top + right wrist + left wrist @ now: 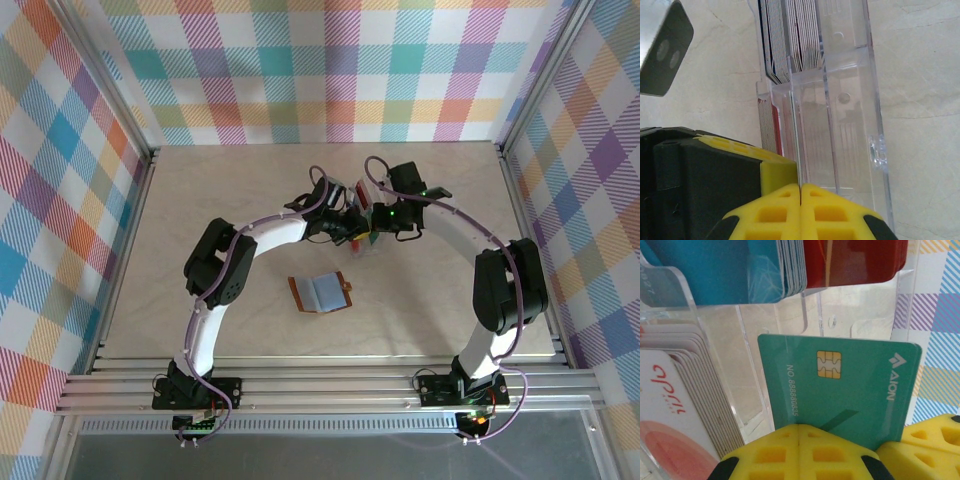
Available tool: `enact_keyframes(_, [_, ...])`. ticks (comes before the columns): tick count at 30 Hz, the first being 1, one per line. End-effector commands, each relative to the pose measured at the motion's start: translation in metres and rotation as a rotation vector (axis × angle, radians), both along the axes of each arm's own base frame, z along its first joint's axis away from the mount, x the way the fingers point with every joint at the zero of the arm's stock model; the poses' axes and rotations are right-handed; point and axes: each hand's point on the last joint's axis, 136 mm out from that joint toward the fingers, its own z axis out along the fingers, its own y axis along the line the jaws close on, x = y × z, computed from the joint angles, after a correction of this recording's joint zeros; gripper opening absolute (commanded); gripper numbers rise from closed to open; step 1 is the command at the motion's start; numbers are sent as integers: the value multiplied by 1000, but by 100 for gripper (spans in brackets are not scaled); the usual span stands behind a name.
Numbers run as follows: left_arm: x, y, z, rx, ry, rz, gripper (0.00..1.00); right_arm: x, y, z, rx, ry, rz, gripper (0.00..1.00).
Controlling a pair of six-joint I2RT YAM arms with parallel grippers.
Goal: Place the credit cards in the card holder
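Note:
A teal-green credit card [840,390] stands upright at the clear tray [840,315], its chip side facing the left wrist camera. My right gripper [800,187] is shut on this card, whose thin edge [795,130] runs into the seam between the pads. My left gripper [799,432] is shut with nothing in it, its tip right against the card's face. Blue cards [730,270] and red cards [855,260] stand in the tray's slots. The brown card holder [320,293] lies open on the table, nearer the bases than both grippers [360,226].
A stack of white and pink cards [670,405] fills the tray slot left of the teal-green one. The tray's clear walls [855,140] run close alongside both grippers. Aluminium rails [130,250] and checked walls enclose the beige table [220,190].

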Motion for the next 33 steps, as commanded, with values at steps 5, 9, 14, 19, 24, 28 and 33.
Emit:
enact_keyframes(5, [2, -10, 17, -59, -46, 4, 0, -6, -3, 3, 16, 17, -11, 6])
enact_keyframes(9, [2, -8, 28, -66, -67, 15, 0, -6, -4, 2, 12, 20, -14, 6])
enact_keyframes(14, [2, -11, 24, -78, -50, 15, 0, -6, -3, 1, 17, 22, -10, 6])
enact_keyframes(19, [-2, -7, 30, -88, -58, 20, 0, -6, -3, -1, 13, 25, -10, 6])
enact_keyframes(24, [-3, -5, 35, -89, -72, 24, 0, -7, -3, -1, 13, 26, -10, 6])
enact_keyframes(28, [-3, -11, 27, -90, -58, 14, 0, -8, -1, -1, 26, 30, -2, 7])
enact_keyframes(33, [-2, -19, 8, -72, -27, 2, 0, -8, 2, 1, 41, 28, 6, 9])
